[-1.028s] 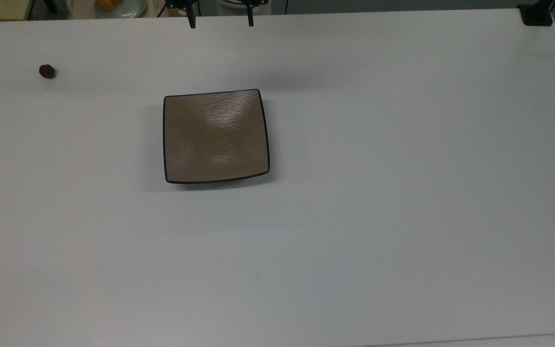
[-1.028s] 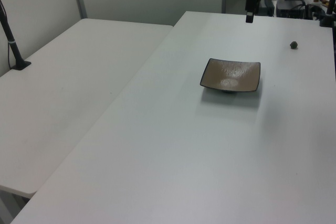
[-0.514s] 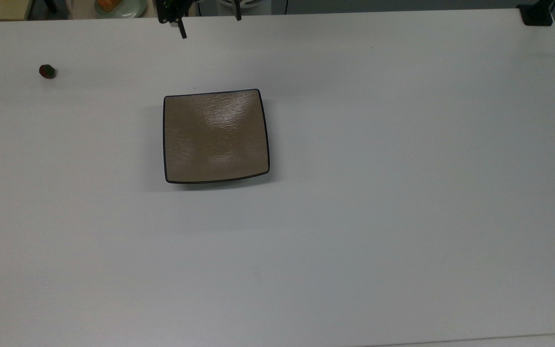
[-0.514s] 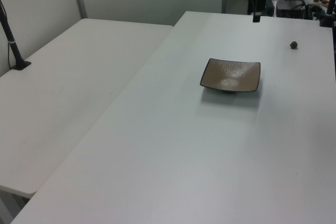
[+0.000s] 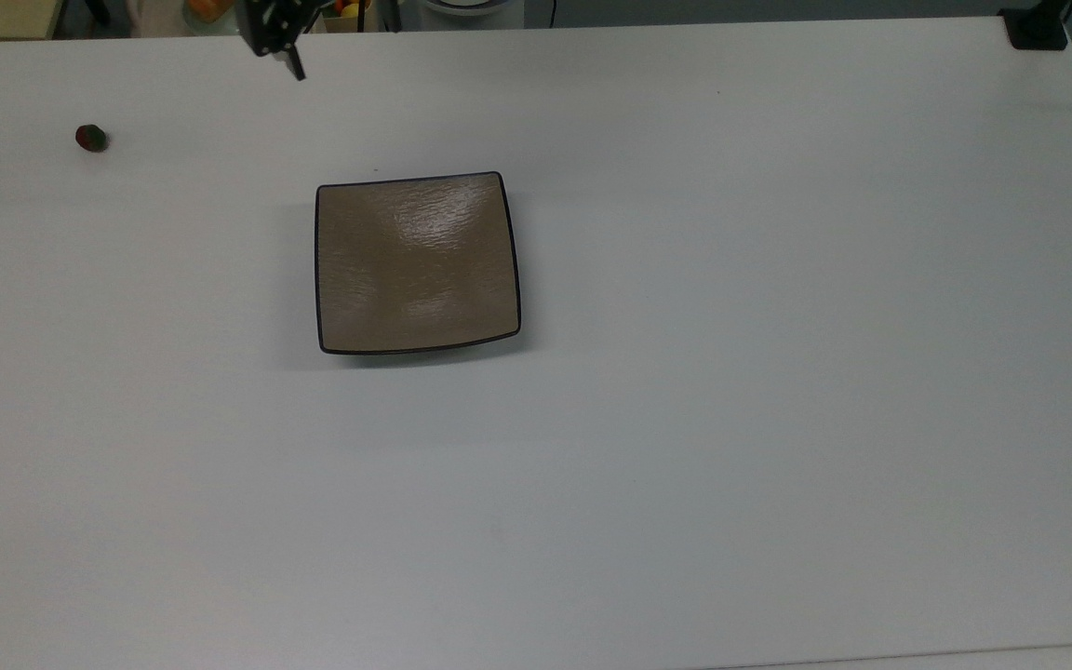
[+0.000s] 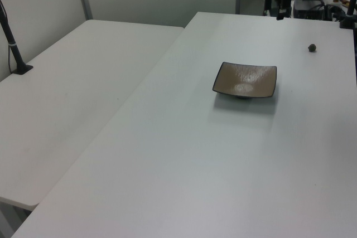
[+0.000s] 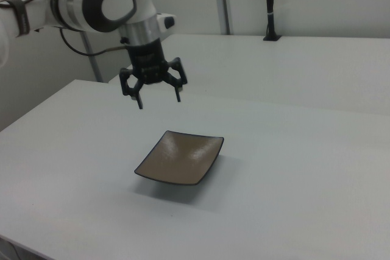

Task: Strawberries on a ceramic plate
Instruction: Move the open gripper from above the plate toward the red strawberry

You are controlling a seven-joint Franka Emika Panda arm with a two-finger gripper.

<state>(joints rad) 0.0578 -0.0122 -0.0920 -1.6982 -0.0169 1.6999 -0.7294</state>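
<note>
The gripper (image 7: 158,97) is seen in the right view hanging in the air above the white table (image 7: 292,168), behind the ceramic plate (image 7: 180,158) and well clear of it. Its two fingers are spread wide, and nothing is held between them. In the top view the gripper (image 5: 287,51) is found at the upper edge, toward the top view's left of the plate (image 5: 417,262). Compared with half a second ago, it has been shifted further toward the top view's left, and against one second ago the shift is larger again (then it was seen above the plate's upper edge, both fingertips plainly apart). In the left view the gripper (image 6: 279,9) is seen at the far end of the table (image 6: 184,154), and it has been carried toward the left view's right since the earlier pictures.

The strawberry (image 5: 90,138) is left lying on the bare table (image 5: 778,372) near the top view's left edge, well apart from the plate; its red body and dark green cap can be made out. In the left view the strawberry (image 6: 312,48) is found to the left view's right of the plate (image 6: 245,79) and farther back. Neither the strawberry nor the plate has been moved since the earlier pictures, and the plate's glossy surface is bare.
</note>
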